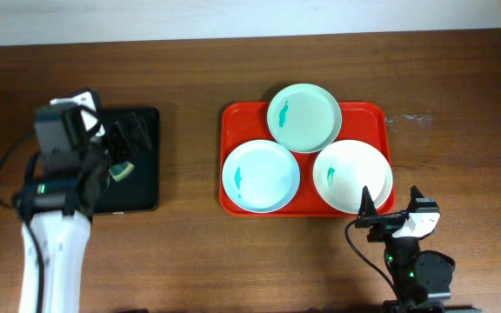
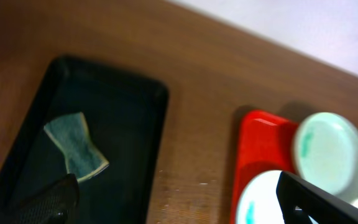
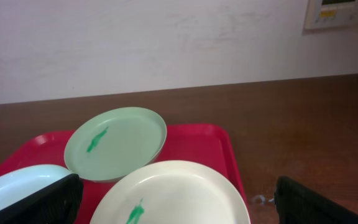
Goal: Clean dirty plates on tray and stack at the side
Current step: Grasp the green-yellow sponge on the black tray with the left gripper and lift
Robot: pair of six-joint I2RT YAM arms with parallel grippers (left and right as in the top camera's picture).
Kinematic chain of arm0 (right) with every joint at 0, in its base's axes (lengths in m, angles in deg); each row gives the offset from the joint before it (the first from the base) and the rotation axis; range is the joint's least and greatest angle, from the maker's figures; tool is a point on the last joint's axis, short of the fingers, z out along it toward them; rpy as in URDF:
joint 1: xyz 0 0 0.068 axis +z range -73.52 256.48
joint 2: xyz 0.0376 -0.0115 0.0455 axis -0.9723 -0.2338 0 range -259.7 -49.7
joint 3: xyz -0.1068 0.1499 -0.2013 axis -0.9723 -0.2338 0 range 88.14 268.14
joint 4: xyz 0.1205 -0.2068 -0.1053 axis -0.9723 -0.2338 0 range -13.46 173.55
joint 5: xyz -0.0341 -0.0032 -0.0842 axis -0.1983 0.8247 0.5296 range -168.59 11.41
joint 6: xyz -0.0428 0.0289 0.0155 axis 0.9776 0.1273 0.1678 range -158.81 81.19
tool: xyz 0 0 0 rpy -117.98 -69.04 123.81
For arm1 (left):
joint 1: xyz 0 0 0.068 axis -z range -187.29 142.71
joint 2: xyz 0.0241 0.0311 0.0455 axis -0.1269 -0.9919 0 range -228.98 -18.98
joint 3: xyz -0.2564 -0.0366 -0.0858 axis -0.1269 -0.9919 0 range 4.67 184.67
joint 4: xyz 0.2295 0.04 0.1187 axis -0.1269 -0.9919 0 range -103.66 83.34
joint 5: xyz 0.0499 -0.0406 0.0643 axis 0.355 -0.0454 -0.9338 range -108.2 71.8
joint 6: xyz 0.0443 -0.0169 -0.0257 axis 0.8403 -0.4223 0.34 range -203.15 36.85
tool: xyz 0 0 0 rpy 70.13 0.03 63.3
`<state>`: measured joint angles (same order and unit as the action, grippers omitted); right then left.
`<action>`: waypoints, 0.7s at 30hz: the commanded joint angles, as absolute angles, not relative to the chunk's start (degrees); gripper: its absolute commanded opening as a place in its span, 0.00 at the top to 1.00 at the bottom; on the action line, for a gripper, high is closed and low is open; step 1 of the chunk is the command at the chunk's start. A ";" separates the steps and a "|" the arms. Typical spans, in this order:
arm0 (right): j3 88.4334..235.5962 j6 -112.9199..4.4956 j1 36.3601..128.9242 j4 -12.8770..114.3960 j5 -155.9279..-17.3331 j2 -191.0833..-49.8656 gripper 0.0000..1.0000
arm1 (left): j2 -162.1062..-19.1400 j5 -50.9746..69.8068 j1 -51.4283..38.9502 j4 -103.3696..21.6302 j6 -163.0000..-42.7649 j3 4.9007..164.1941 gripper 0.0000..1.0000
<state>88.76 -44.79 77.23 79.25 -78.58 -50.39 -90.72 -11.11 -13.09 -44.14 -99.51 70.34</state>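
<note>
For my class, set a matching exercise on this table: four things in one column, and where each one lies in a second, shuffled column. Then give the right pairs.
Things
1. pale green plate
2. pale blue plate
3. white plate
4. sponge

Places
A. in the black tray
B. on the red tray, right side, at the edge nearest the robot
C. on the red tray, middle of the far edge
D. on the red tray, left side, at the edge nearest the robot

Pairs: 1-C, 2-D, 3-B, 4-A
</note>
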 commanded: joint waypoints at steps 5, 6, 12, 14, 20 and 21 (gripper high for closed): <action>88.46 -44.79 77.60 78.88 -78.07 -50.06 0.02 | -108.16 -24.99 -19.60 -38.72 -116.71 71.80 0.01; 88.46 -44.79 77.60 78.88 -78.10 -50.06 0.02 | -110.55 -23.81 -19.74 -36.95 -118.35 71.80 0.01; 88.46 -44.79 77.60 78.88 -78.07 -50.06 0.02 | -121.06 -21.29 -19.71 -27.81 -118.48 71.80 0.01; 88.46 -44.79 77.60 78.88 -78.07 -50.06 0.02 | -123.68 -22.93 -19.71 -26.56 -118.48 71.80 0.02; 88.46 -44.79 77.60 78.88 -78.10 -50.06 0.01 | -129.50 -27.81 -19.71 -26.30 -118.52 71.78 0.16; 88.46 -44.79 77.60 78.88 -78.10 -50.06 0.02 | -130.00 -28.20 -19.71 -25.60 -118.52 71.78 0.20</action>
<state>88.76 -44.79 77.23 79.25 -78.58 -50.39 -128.01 -24.70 -19.74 -26.35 -118.32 71.02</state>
